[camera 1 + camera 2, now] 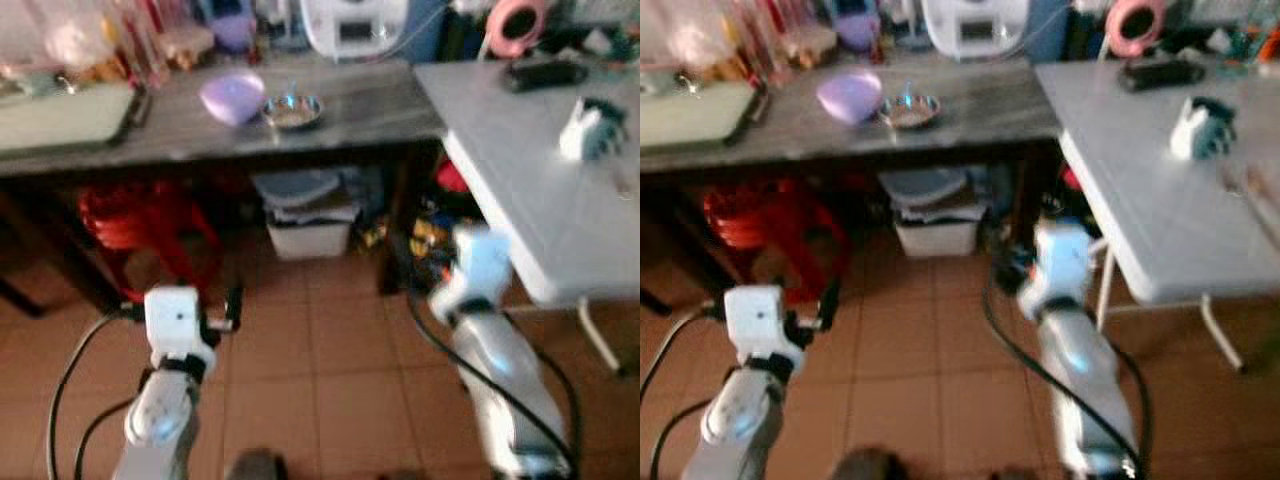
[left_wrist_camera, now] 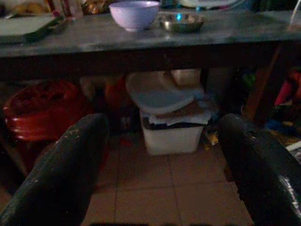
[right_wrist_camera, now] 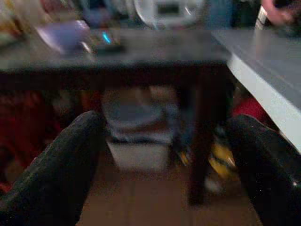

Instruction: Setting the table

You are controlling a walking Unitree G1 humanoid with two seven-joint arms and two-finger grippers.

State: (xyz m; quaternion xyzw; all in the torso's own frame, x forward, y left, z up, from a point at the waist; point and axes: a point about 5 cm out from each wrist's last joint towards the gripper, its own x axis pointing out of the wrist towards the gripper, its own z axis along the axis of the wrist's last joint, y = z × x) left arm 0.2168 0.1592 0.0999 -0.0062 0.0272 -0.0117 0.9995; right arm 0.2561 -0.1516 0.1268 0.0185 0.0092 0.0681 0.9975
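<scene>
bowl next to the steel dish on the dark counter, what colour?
Light purple bowl, lavender; clearest in the left wrist view, beside the steel dish.

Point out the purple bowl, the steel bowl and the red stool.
purple bowl [image 1: 232,97], left eye view, its side wall.
steel bowl [image 1: 292,110], left eye view, its inside.
red stool [image 2: 41,109], left wrist view, its seat rim.

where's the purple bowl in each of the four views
Left eye: round purple plastic bowl on the dark counter, top centre-left.
Right eye: top left of centre.
Left wrist: top centre.
Right wrist: upper left, blurred.
Shared landmark: small steel dish right beside it.
</scene>
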